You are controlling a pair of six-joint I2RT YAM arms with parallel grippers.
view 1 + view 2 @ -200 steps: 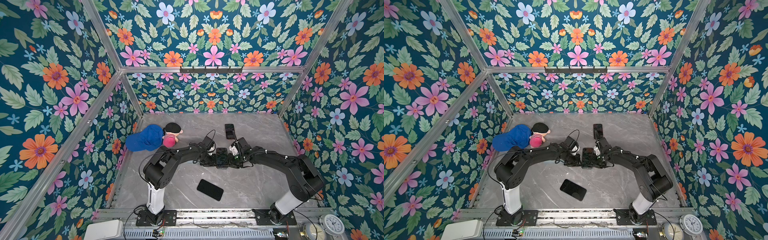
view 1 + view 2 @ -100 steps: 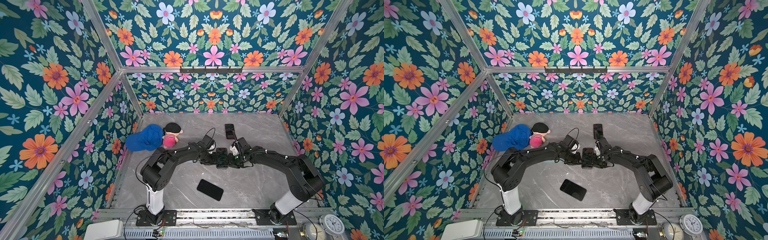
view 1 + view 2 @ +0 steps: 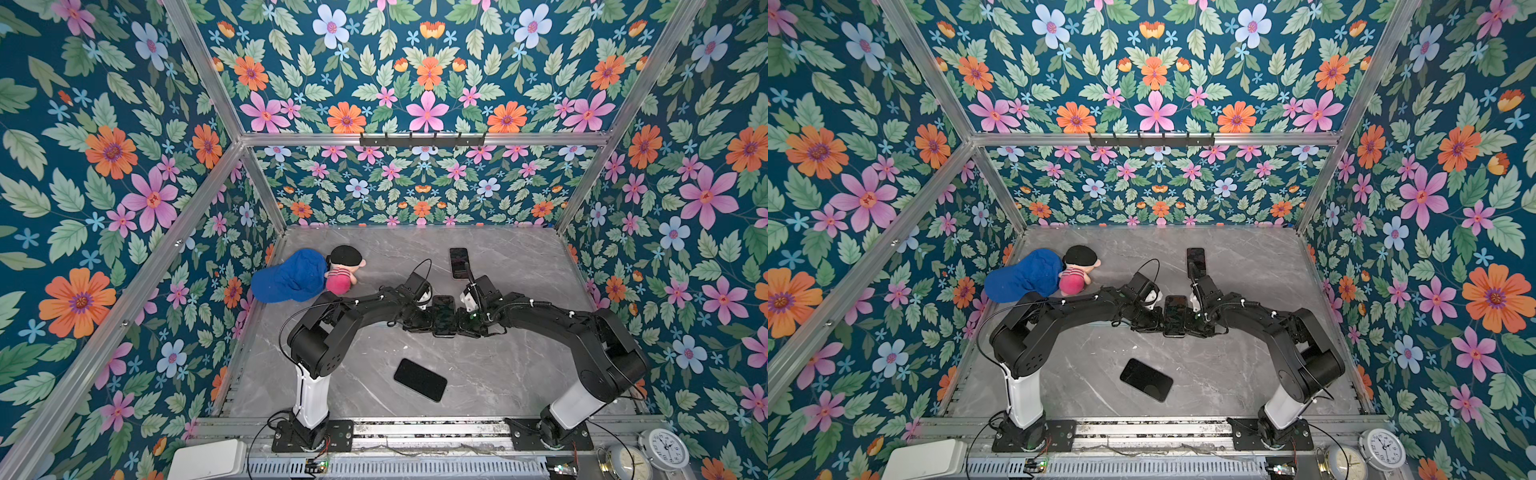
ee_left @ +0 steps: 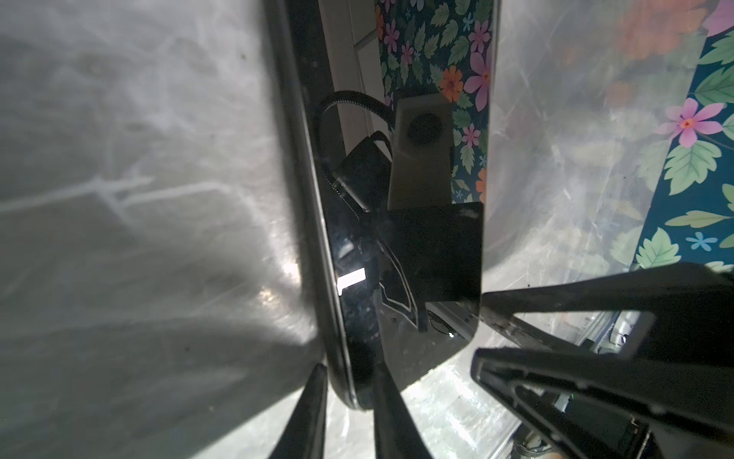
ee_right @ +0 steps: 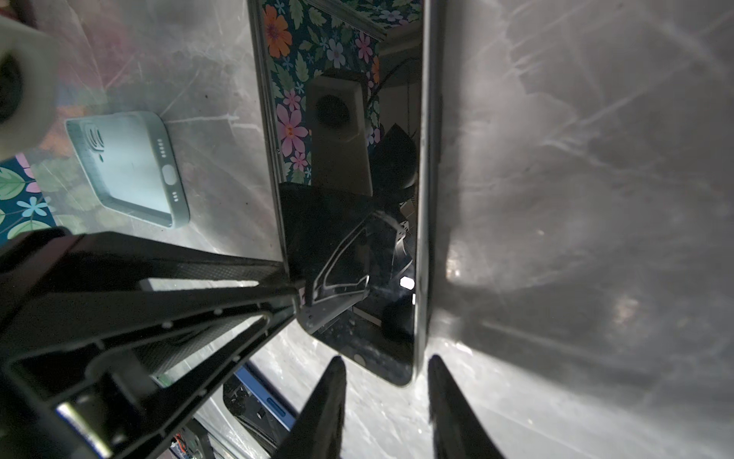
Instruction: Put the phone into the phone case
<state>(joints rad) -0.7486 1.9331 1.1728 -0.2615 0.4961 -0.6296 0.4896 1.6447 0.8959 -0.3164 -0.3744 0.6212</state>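
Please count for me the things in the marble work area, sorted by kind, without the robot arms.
Phone-shaped slabs (phones or cases): 4
Blue cap: 1
Plush doll: 1
Total: 6

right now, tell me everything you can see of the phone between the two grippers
The phone is a dark slab with rounded corners. Its glossy black screen faces up and mirrors its surroundings. The left gripper pinches one long edge, and the right gripper straddles the opposite edge. Whether it is lifted or resting is unclear.
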